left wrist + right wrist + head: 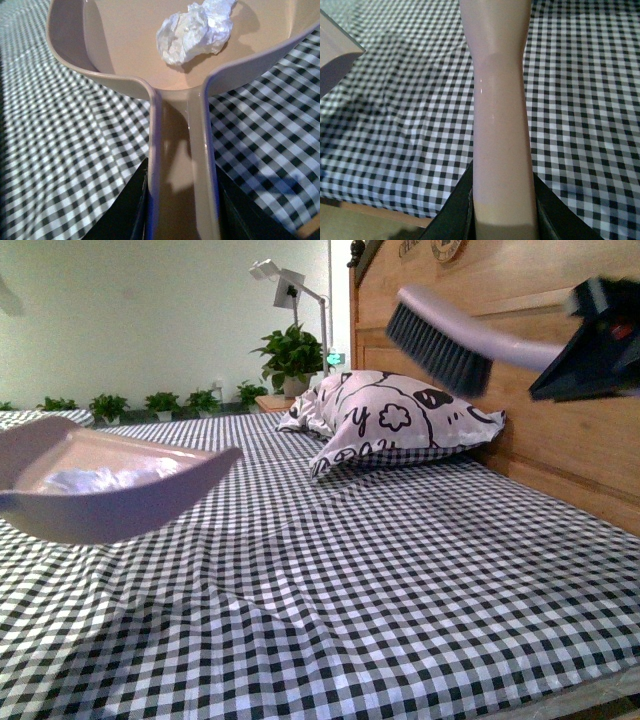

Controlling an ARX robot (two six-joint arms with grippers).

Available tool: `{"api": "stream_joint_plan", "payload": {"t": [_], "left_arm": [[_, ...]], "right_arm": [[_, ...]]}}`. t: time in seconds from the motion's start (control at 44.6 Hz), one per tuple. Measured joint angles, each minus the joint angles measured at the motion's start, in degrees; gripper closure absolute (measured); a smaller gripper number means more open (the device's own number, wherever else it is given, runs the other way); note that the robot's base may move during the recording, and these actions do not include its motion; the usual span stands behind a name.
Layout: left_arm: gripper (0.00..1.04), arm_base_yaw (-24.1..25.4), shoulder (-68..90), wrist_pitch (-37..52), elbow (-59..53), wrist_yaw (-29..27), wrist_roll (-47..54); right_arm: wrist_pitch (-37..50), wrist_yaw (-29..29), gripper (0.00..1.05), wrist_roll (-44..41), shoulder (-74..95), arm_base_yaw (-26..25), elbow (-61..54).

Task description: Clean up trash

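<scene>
A crumpled white tissue wad (196, 31) lies inside the pinkish dustpan (125, 35); it also shows in the front view (105, 478) in the pan (150, 508), held above the checked bed at the left. My left gripper (181, 210) is shut on the dustpan's handle. My right gripper (502, 210) is shut on the brush handle (497, 100). In the front view the right gripper (590, 345) holds the brush raised at the upper right, its dark bristles (435, 345) pointing down over the pillow.
A black-and-white checked sheet (380, 580) covers the bed. A large white pillow with black cartoon print (400, 420) leans against the wooden headboard (540, 430). Potted plants (290, 355) and a lamp stand behind the bed. The bed's edge (380, 212) shows in the right wrist view.
</scene>
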Motion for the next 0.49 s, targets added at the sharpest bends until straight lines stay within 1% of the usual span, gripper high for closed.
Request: {"api": "stream_joint_plan", "payload": {"t": [0.022,0.157,0.224,0.381,0.493], "left_arm": [[0.77,0.0,-0.4,0.2,0.1,-0.4,-0.5],[0.77,0.3,-6.2,0.5,1.8,-9.3,-3.9],[0.77,0.3,-9.1,-0.9,3.6,-13.6,-5.6],[0.77,-0.7,-15.6,-5.3,6.8,-20.5,-8.7],[0.77,-3.7,-21.0,-8.9,8.3,-23.5,-10.8]], "right_arm": [[0.0,-0.5,0.85,0.2,-1.3,-0.7,-0.5],[-1.6,-6.0,0.85,2.9,-10.8,-5.1,-2.3],[-2.2,-9.0,0.85,4.6,-15.3,-6.8,-2.4],[-3.6,-12.1,0.85,7.4,-22.2,-8.7,-2.5],[-4.2,-14.2,0.85,9.4,-26.9,-10.0,-2.6]]}}
